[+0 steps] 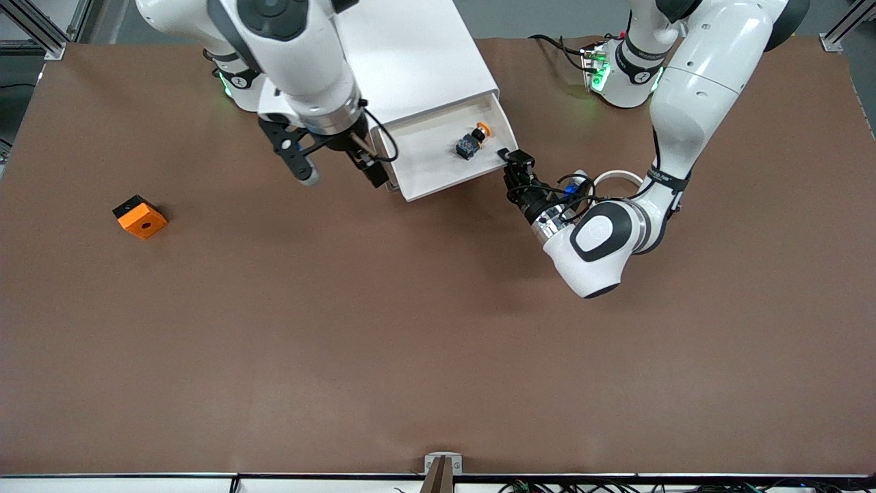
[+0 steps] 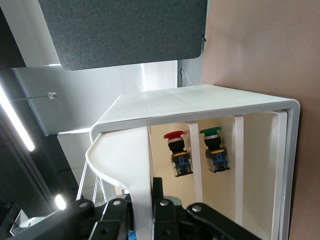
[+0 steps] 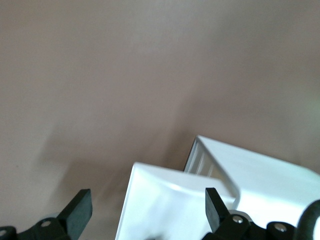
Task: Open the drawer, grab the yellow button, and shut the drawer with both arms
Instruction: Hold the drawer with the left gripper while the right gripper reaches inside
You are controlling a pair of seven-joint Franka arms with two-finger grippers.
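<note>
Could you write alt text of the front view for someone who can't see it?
The top drawer of a white cabinet stands pulled open, an orange-capped button lying inside. The left claw grips the drawer's front corner; the right claw hangs open over its other corner. An orange block sits on the table.

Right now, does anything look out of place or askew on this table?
Only small things. The cabinet sits turned askew to the edges of the table. In its open drawer, the button lies on its side. The left claw grips the drawer front; the right claw hangs open over its corner.
</note>
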